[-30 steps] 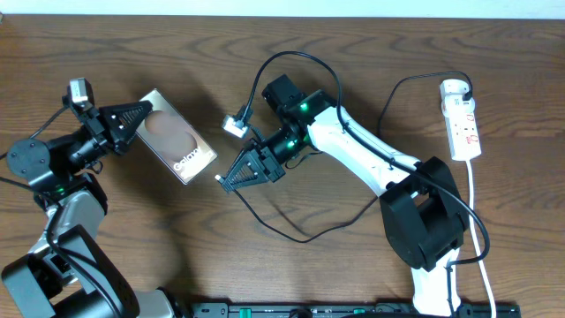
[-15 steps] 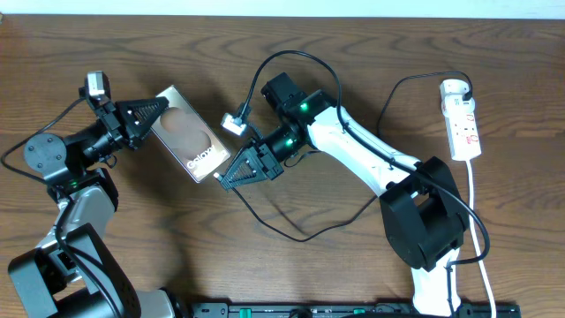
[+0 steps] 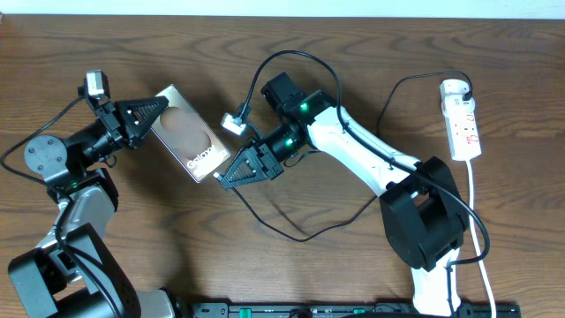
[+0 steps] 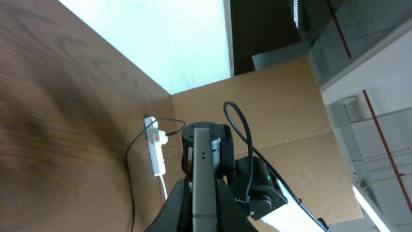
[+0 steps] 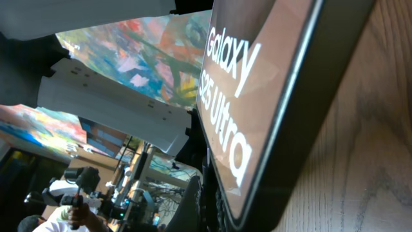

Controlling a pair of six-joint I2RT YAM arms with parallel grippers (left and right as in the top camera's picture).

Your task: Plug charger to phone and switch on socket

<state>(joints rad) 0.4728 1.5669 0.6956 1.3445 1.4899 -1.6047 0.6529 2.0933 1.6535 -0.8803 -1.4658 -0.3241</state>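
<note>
The left tool (image 3: 156, 115) was clenched on the phone (image 3: 187, 134), gripping it by the end nearest that tool's wrist. The rest of the brown slab reached out past its fingertips, lettering upward. In the left wrist view the phone (image 4: 201, 183) showed edge-on between the two fingers.

The right tool (image 3: 226, 180) was clenched on the plug end of the charger (image 3: 291, 232). Its tip sat right at the far corner of the phone, the end farthest from the left tool. Whether the plug was in the port could not be told. Behind this tool the black cable trailed in a loose loop over the tabletop (image 3: 265, 283). Close in front of the right tool, in its own wrist view, the phone (image 5: 257, 96) stood right of the middle of the frame with its white lettering.

The socket (image 3: 464, 125) lay well behind the right tool, off to the side of that arm's base, with the rounded white plug at its far end.
</note>
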